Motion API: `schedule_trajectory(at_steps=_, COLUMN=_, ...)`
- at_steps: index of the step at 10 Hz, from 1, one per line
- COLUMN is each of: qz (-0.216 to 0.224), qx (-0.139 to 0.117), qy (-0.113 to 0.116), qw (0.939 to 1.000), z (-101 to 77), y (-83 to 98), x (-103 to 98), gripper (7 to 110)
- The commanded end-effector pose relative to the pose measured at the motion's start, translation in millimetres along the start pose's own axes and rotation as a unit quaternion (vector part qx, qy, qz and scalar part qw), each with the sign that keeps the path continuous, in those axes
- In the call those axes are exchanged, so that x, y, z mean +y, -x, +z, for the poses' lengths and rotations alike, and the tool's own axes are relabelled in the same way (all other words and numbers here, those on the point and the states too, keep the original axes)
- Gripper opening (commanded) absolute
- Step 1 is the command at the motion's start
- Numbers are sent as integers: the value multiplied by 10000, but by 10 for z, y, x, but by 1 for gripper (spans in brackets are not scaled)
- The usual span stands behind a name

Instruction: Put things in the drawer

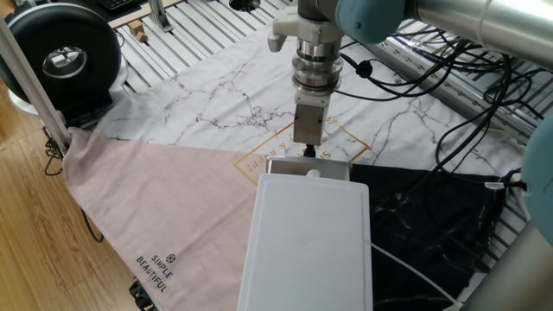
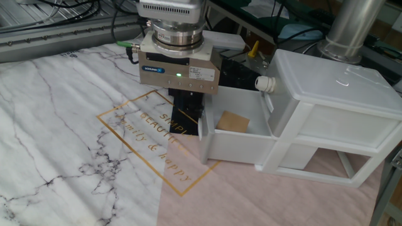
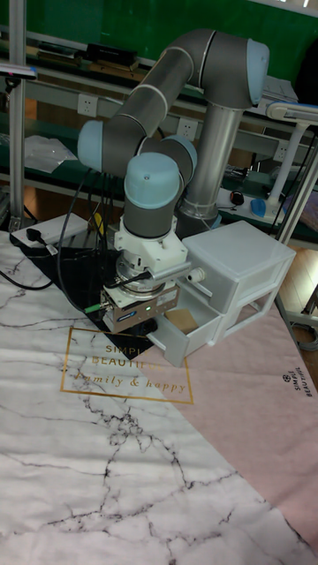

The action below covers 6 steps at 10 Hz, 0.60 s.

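The white drawer unit (image 2: 333, 94) stands at the right, its lower drawer (image 2: 242, 145) pulled partly out. Inside it a small light-brown wooden cube (image 2: 233, 121) lies on the floor of the drawer. My gripper (image 2: 188, 114) hangs straight down just outside the drawer's front panel, its dark fingers close together and holding nothing. In the one fixed view the gripper (image 1: 308, 149) tip sits right at the front edge of the drawer (image 1: 307, 164), beyond the unit's flat top (image 1: 308, 242). In the tall view the gripper body (image 3: 141, 305) hides the fingers beside the drawer (image 3: 190, 340).
A marble-print mat (image 2: 63, 125) with gold lettering covers the table, with a pink cloth (image 1: 164, 207) beside it and a black cloth (image 1: 432, 216) by the unit. A round black device (image 1: 65, 56) stands at the far left. Cables (image 1: 467, 104) lie behind the arm.
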<state>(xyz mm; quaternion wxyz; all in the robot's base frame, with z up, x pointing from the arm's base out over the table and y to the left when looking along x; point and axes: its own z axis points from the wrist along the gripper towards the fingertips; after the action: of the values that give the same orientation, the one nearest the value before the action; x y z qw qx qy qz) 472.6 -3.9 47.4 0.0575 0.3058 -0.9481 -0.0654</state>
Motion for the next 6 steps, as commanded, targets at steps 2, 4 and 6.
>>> schedule_trajectory(at_steps=2, qz=28, qx=-75, qy=186, qw=9998, z=-34, y=30, x=91, gripper=7)
schedule_trajectory(at_steps=4, qz=30, qx=-87, qy=270, qw=9996, z=-54, y=35, x=140, gripper=7)
schedule_trajectory(at_steps=6, qz=35, qx=-76, qy=296, qw=9995, z=-77, y=28, x=163, gripper=7)
